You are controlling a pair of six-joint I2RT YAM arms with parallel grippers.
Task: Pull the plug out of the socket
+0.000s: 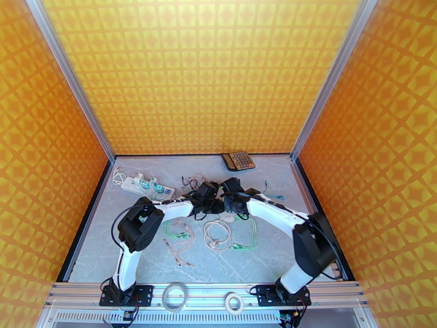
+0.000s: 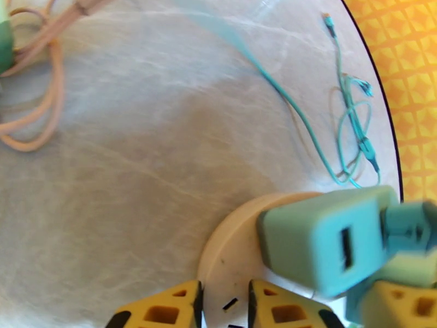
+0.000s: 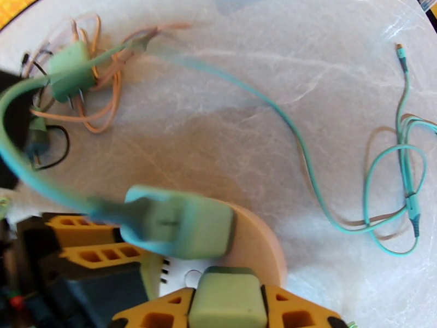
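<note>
The plug, a pale green block, sits at the near rim of the round cream socket in the middle of the table. It is pinched between the fingers of the right claw, which is closed snugly on its flat sides. It looks light, stiff and smooth, so it could slip. A firm hold low on the sides and a straight pull should suit it. The socket looks light too and would probably lift with the plug. The left claw is narrowed onto the socket's rim and appears to pinch it steady. Beside the plug, a larger green charger with a teal cable rests on the socket.
</note>
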